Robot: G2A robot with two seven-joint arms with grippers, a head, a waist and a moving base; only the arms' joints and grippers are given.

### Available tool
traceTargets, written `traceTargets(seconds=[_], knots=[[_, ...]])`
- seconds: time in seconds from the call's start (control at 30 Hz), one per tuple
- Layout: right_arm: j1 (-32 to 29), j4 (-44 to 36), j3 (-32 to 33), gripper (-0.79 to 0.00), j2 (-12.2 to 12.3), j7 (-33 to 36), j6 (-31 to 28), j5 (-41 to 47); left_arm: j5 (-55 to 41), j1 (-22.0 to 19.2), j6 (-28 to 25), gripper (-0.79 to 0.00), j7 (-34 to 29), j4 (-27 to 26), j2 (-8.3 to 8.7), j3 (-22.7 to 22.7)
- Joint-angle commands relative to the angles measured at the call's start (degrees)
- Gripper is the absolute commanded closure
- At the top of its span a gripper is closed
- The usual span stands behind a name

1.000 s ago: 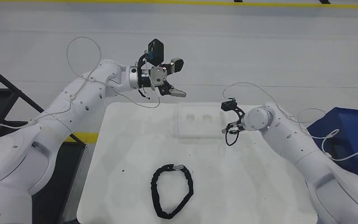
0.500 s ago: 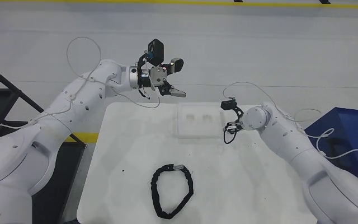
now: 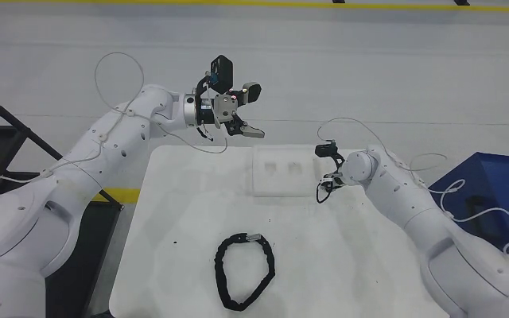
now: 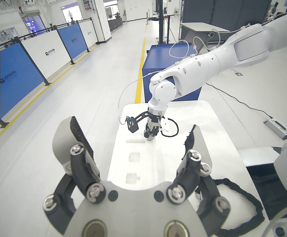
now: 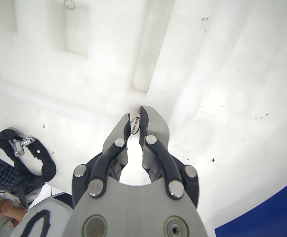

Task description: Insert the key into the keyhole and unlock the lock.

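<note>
Right jaws pinch the key (image 5: 135,124); left jaws gape wide.

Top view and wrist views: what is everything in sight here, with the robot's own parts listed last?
Table: one, white, bearing the rest.
Foam tray: one, white, table's far side.
Chain lock: one, black, looped on the table's near side.
Padlock: one, silver, joining the chain's ends.
Key: one, silver, gripped at the tray's right end.
Small ring: one, silver, in a tray recess.
Cabinet: one, blue, right of the table.
Left hand: one, grey, open, raised near the table's far left corner.
Right hand: one, grey, shut on the key.
</note>
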Motion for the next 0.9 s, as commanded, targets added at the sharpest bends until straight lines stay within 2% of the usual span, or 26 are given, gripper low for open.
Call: traceTargets(seconds=[0.0,0.5,0.7,0.87], knots=[[0.14,0.62,0.05,0.0,-0.31,-0.03,-0.1,-0.06,0.0,0.0,0.0,-0.785,0.0,0.0,0.0,0.0],[2.88,1.79,1.79,0.0,-1.11,3.12,0.79,-1.86,0.0,0.0,0.0,-0.785,0.0,0.0,0.0,0.0],[3.36,0.31,3.67,0.0,-0.24,4.13,0.15,-1.99,0.0,0.0,0.0,-0.785,0.0,0.0,0.0,0.0],[2.83,-1.34,7.44,0.0,1.5,5.08,-3.06,1.28,0.0,0.0,0.0,-0.785,0.0,0.0,0.0,0.0]])
